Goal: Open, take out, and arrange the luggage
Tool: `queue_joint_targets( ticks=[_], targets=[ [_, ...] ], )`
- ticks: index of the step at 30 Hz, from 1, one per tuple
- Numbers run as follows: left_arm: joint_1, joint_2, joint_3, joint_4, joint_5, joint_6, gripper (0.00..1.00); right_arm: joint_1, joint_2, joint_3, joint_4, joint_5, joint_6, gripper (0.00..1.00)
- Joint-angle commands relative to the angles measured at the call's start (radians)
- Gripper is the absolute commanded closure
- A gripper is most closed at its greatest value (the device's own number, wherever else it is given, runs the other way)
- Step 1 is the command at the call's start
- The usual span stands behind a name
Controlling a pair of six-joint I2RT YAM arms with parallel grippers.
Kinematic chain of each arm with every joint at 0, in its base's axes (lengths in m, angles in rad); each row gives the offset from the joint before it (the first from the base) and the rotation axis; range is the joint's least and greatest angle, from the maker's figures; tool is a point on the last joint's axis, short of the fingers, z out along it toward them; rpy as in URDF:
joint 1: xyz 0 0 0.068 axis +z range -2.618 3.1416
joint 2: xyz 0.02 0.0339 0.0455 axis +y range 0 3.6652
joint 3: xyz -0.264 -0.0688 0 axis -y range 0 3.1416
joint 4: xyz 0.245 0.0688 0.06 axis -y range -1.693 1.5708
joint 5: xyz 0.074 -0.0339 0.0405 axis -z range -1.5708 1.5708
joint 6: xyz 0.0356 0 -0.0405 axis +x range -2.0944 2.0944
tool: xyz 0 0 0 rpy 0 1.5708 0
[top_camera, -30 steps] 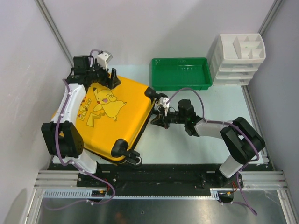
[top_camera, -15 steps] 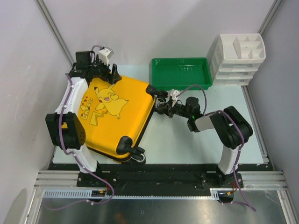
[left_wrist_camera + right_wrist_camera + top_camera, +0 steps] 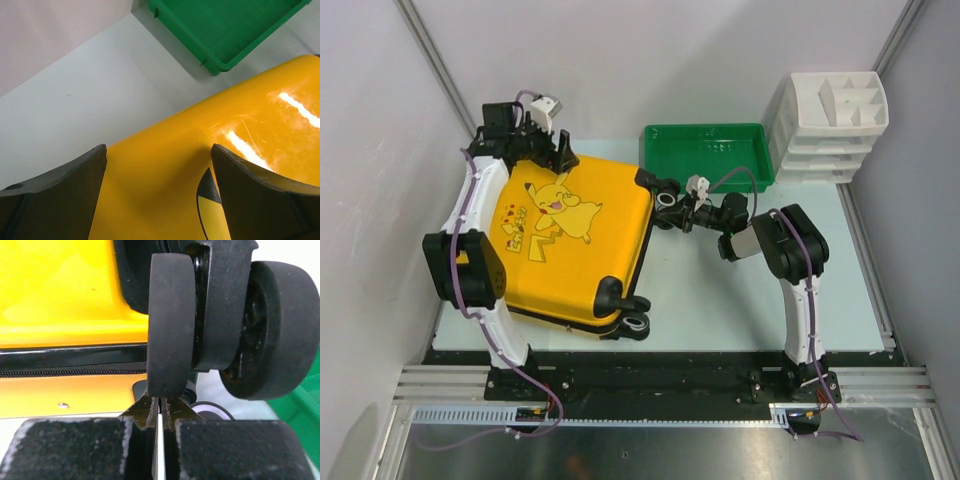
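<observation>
The luggage (image 3: 570,250) is laid flat at 9 o'clock of the table (image 3: 740,300), yellow shell up. Against a second ago it has been turned counter-clockwise: its near wheel (image 3: 632,322) has been swung toward 3 o'clock, and its long sides are now lined up almost square with the table's edges. The right gripper (image 3: 678,212) has been carried away from the bases with the turn. It is seen clenched in the wrist view, nothing visibly grasped, its tips set against the tread of the far wheel (image 3: 170,315). The left gripper (image 3: 558,158) is kept at the far left corner, released wide, its fingers (image 3: 65,180) spread over the shell without being closed on it.

The turn is judged to be positioning only. The zipper band (image 3: 70,371) is still shut, so opening has not been begun.

For room, the near edge is closely approached by the near wheel. Bare table is left from 3 to 5 o'clock of the luggage, the best ground for a lid to be swung down. At 9 o'clock the shell is crowded by the left arm and the wall (image 3: 380,150). At 1 o'clock the green tray (image 3: 705,155) is found just beyond the far wheel. The white organizer (image 3: 830,120) is stacked well apart in the far right corner.
</observation>
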Motion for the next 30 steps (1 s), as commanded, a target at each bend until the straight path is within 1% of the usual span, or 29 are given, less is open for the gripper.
queue_joint_targets(
  ticks=[1, 2, 3, 4, 5, 6, 7, 8, 9, 11, 12, 14, 15, 17, 18, 20, 21, 23, 24, 27, 30],
  targets=[
    [0.010, 0.109, -0.025, -0.377, -0.035, 0.021, 0.11, -0.098, 0.060, 0.114, 0.266, 0.120, 0.052, 1.00],
    [0.011, 0.103, -0.002, -0.377, -0.011, 0.023, 0.10, -0.101, 0.060, 0.114, 0.269, 0.108, 0.061, 1.00],
    [0.007, 0.095, 0.058, -0.382, 0.012, 0.026, 0.09, -0.101, 0.055, 0.116, 0.269, 0.077, 0.078, 1.00],
    [-0.003, 0.081, 0.093, -0.382, 0.052, 0.037, 0.06, -0.103, 0.052, 0.113, 0.270, 0.066, 0.095, 1.00],
    [-0.013, 0.072, 0.129, -0.382, 0.055, 0.047, 0.05, -0.100, 0.047, 0.111, 0.269, 0.060, 0.119, 1.00],
    [-0.056, 0.066, 0.200, -0.382, 0.043, 0.058, 0.04, -0.097, 0.044, 0.107, 0.269, 0.050, 0.124, 1.00],
    [-0.081, 0.060, 0.230, -0.382, 0.013, 0.092, 0.02, -0.095, 0.035, 0.105, 0.270, 0.046, 0.127, 1.00],
    [-0.107, 0.058, 0.255, -0.382, -0.051, 0.113, 0.02, -0.090, 0.034, 0.105, 0.269, 0.043, 0.141, 1.00],
    [-0.160, 0.054, 0.281, -0.383, -0.078, 0.163, 0.01, -0.089, 0.031, 0.105, 0.269, 0.036, 0.147, 1.00],
    [-0.217, 0.046, 0.292, -0.383, -0.134, 0.208, 0.00, -0.086, 0.026, 0.104, 0.269, 0.020, 0.159, 1.00],
    [-0.277, 0.048, 0.299, -0.383, -0.152, 0.243, 0.00, -0.086, 0.024, 0.102, 0.270, 0.010, 0.164, 1.00],
    [-0.332, 0.058, 0.302, -0.382, -0.184, 0.279, 0.00, -0.083, 0.012, 0.091, 0.269, -0.001, 0.166, 1.00],
    [-0.384, 0.064, 0.304, -0.383, -0.195, 0.320, 0.00, -0.083, 0.009, 0.084, 0.269, -0.006, 0.166, 1.00],
    [-0.427, 0.098, 0.312, -0.382, -0.204, 0.365, 0.00, -0.084, -0.003, 0.065, 0.269, -0.015, 0.166, 1.00],
    [-0.460, 0.115, 0.340, -0.382, -0.205, 0.391, 0.00, -0.086, -0.006, 0.059, 0.267, -0.018, 0.164, 1.00],
    [-0.483, 0.155, 0.387, -0.382, -0.207, 0.402, 0.00, -0.089, -0.014, 0.049, 0.267, -0.024, 0.163, 1.00],
    [-0.500, 0.197, 0.437, -0.382, -0.199, 0.418, 0.00, -0.093, -0.017, 0.042, 0.266, -0.026, 0.164, 1.00],
    [-0.515, 0.230, 0.506, -0.382, -0.198, 0.438, 0.00, -0.096, -0.022, 0.038, 0.266, -0.026, 0.163, 1.00],
    [-0.532, 0.264, 0.525, -0.382, -0.210, 0.463, 0.00, -0.098, -0.025, 0.036, 0.266, -0.026, 0.164, 1.00],
    [-0.567, 0.301, 0.540, -0.382, -0.256, 0.535, 0.00, -0.101, -0.025, 0.038, 0.263, -0.027, 0.164, 1.00],
    [-0.587, 0.322, 0.537, -0.382, -0.274, 0.572, 0.01, -0.104, -0.022, 0.036, 0.264, -0.033, 0.166, 1.00]
  ],
)
